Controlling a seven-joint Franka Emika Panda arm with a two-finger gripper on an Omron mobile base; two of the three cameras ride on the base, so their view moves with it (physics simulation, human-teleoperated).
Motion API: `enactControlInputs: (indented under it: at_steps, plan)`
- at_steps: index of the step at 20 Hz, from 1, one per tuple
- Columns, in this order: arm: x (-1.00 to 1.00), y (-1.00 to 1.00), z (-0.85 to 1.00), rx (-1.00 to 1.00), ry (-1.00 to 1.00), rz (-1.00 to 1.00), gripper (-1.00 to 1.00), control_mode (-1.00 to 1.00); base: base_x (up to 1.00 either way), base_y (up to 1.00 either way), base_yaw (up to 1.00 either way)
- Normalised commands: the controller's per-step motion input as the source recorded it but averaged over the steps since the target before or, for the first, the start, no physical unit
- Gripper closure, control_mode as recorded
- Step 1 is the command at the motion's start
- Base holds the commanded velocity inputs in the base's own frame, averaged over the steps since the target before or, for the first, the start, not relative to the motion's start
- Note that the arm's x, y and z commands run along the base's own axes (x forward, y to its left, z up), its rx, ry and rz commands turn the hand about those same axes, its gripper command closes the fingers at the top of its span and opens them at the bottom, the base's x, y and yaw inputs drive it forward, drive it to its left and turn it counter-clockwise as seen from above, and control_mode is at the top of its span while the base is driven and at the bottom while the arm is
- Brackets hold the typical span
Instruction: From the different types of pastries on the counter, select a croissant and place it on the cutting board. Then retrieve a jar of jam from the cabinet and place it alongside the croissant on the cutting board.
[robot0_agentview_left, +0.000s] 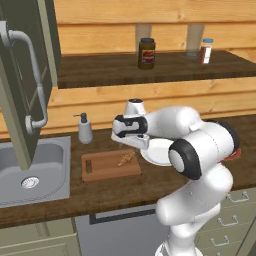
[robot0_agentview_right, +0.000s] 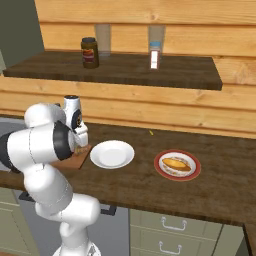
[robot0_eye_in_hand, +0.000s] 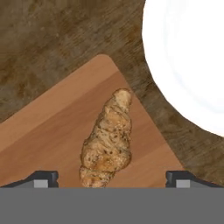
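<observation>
In a kitchen with light wooden walls, the dark brown wood-grain table (robot0_agentview_left: 115, 192) holds a flat reddish-brown wooden cutting board (robot0_agentview_left: 102, 167), and the small golden-brown ridged croissant (robot0_eye_in_hand: 108, 140) lies on it near one corner, just beside a round white plate (robot0_agentview_right: 112, 154). The end effector (robot0_eye_in_hand: 112, 178) hangs right over the croissant with its two dark tips spread wide and holding nothing. So the first part looks done, and the jam jar from the olive-grey cabinet (robot0_agentview_left: 22, 75) is left to fetch.
</observation>
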Motion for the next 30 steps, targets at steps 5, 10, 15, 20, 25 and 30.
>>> enactControlInputs:
  at_steps: [5,10,15,20,25,30]
  plan:
    - [-0.77,-0.17,0.38,-0.01,-0.37,0.13,-1.00,-1.00,0.00,0.00,0.00]
    - [-0.90,-0.39,0.02,-0.09,-0.47,0.33,-1.00,-1.00,0.00,0.00,0.00]
    - [-0.95,-0.30,0.01,-0.08,-0.42,0.34,-1.00,-1.00,0.00,0.00,0.00]
    - [-0.73,-0.10,0.23,-0.09,-0.49,0.34,-1.00,-1.00,0.00,0.00,0.00]
    - [-0.71,0.00,0.35,-0.14,-0.56,0.29,-1.00,-1.00,0.00,0.00,0.00]
    - [-0.98,0.00,0.17,-0.12,-0.51,0.19,-1.00,-1.00,0.00,0.00,0.00]
